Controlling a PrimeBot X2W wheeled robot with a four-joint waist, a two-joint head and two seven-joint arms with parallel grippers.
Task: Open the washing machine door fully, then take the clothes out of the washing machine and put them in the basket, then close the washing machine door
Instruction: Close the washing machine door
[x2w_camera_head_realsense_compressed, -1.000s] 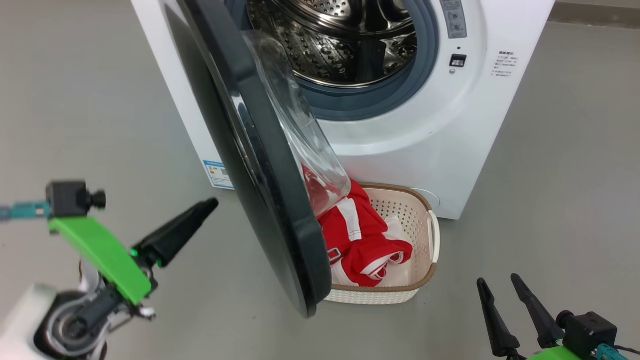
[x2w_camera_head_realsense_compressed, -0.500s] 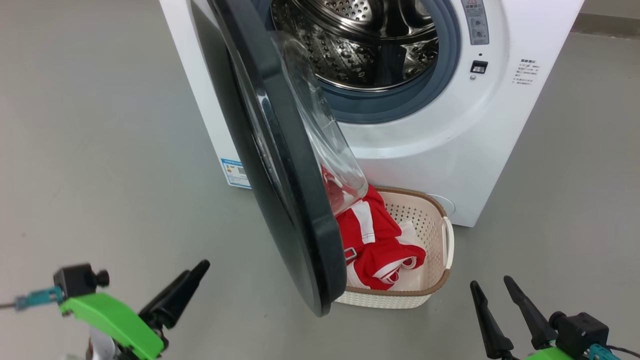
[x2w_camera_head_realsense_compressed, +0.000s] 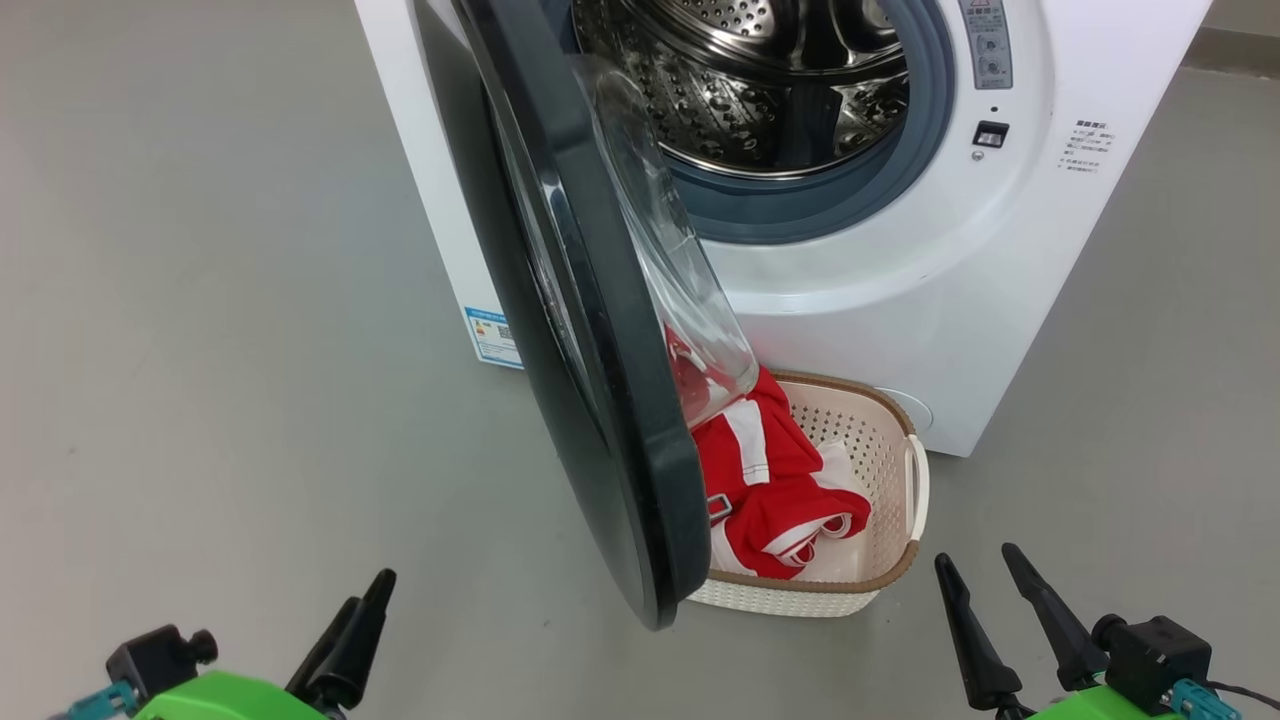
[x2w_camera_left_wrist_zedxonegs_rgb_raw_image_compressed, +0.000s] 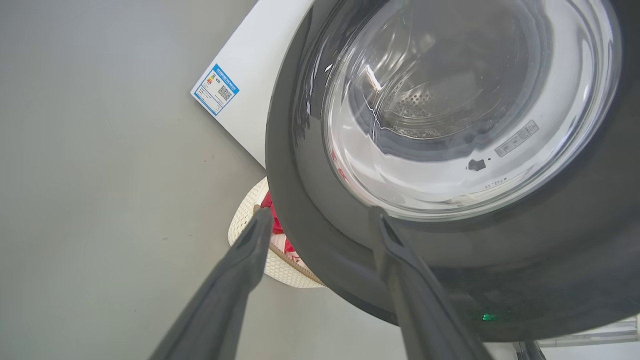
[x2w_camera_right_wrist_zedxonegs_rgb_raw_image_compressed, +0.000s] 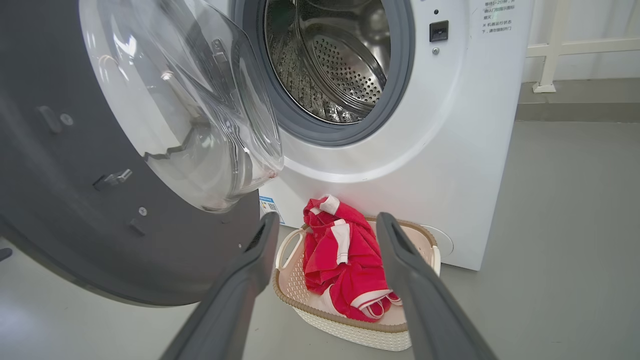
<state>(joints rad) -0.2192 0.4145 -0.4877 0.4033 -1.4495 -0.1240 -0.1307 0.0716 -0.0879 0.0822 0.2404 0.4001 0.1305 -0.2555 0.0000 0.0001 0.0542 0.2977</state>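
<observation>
The white washing machine (x2w_camera_head_realsense_compressed: 900, 300) stands ahead with its steel drum (x2w_camera_head_realsense_compressed: 770, 90) showing no clothes. The black washing machine door (x2w_camera_head_realsense_compressed: 600, 350) hangs partly open, edge-on to the head view, its glass bowl facing the drum. The red clothes (x2w_camera_head_realsense_compressed: 770, 490) lie in the cream basket (x2w_camera_head_realsense_compressed: 905, 560) on the floor below the opening. My left gripper (x2w_camera_head_realsense_compressed: 368, 590) is open at the lower left, on the door's outer side and apart from it. My right gripper (x2w_camera_head_realsense_compressed: 975, 557) is open and holds nothing, just right of the basket. In the right wrist view, the clothes (x2w_camera_right_wrist_zedxonegs_rgb_raw_image_compressed: 340, 260) show between the open fingers (x2w_camera_right_wrist_zedxonegs_rgb_raw_image_compressed: 250, 270).
The door's lower edge (x2w_camera_head_realsense_compressed: 670, 590) overhangs the basket's left part. A blue label sticker (x2w_camera_head_realsense_compressed: 493, 335) marks the machine's left front corner. Grey floor (x2w_camera_head_realsense_compressed: 200, 350) spreads wide to the left. A white railing post (x2w_camera_right_wrist_zedxonegs_rgb_raw_image_compressed: 547, 55) and a wall stand to the right, behind the machine.
The head camera has shifted, sliding the machine rightward in view. My left arm has dropped from mid-height to the bottom edge, further from the door, and its fingers now stand apart. The right gripper is unchanged.
</observation>
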